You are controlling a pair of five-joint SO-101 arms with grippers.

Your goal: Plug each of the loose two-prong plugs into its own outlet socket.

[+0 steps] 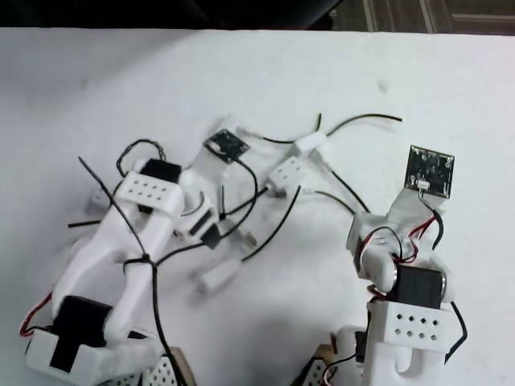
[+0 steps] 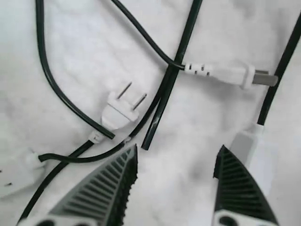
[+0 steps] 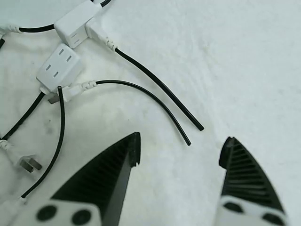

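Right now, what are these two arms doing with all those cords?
Neither arm holds anything. The left gripper hangs open over a loose white two-prong plug among black cords. The right gripper is open over the bare table, near two white outlet sockets.
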